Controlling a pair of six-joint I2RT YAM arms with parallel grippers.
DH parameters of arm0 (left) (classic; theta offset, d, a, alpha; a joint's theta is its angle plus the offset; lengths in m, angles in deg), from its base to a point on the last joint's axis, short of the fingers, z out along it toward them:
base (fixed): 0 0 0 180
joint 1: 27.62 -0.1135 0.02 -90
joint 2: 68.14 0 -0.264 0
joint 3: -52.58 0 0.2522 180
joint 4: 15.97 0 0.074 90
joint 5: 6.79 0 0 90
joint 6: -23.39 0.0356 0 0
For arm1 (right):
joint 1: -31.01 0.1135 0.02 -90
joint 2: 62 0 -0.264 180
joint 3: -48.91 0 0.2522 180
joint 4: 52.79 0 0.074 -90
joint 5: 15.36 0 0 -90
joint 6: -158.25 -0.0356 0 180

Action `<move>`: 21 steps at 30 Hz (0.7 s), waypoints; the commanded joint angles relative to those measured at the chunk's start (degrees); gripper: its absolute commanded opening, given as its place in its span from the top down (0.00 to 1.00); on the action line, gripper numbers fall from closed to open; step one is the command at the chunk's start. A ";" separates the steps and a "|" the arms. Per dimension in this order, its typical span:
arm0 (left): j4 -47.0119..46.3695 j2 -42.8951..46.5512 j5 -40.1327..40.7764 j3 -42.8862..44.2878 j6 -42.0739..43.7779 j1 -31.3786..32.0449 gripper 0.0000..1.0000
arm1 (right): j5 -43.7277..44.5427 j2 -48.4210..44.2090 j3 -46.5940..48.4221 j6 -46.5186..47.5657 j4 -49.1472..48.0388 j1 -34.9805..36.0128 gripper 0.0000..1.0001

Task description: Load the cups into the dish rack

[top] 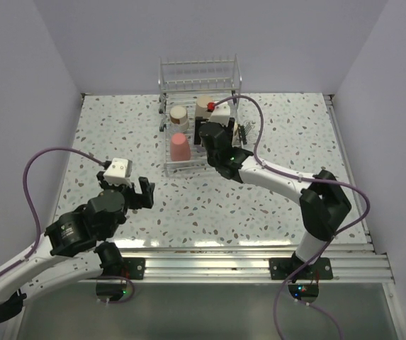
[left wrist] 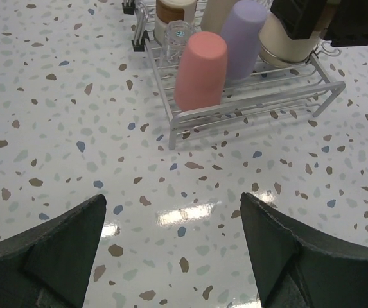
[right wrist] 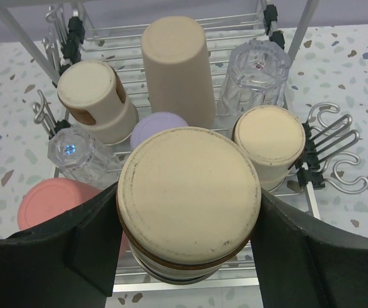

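While the right gripper [right wrist: 187, 221] clasps a tan-based cup [right wrist: 189, 192] upside down, its long axis upright, over the rack, the left gripper [top: 128, 190] gapes empty over the table [top: 259, 205] at the rack's 7 o'clock.

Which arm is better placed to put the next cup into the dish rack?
Right. The right gripper holds a cup over the dish rack; the left gripper is open, empty, farther away.
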 commanded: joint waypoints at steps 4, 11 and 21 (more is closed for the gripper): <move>-1.68 -1.25 -1.21 0.54 1.98 -0.78 0.12 | -1.56 2.50 3.37 -1.69 -0.95 -0.51 1.00; -2.03 -0.46 -1.65 0.53 2.25 -1.40 0.12 | -1.65 4.44 2.93 -2.92 -1.04 -0.51 1.00; -2.20 -0.37 -2.35 0.45 2.68 -2.10 0.12 | -1.21 7.34 2.75 -4.85 -1.21 -0.59 1.00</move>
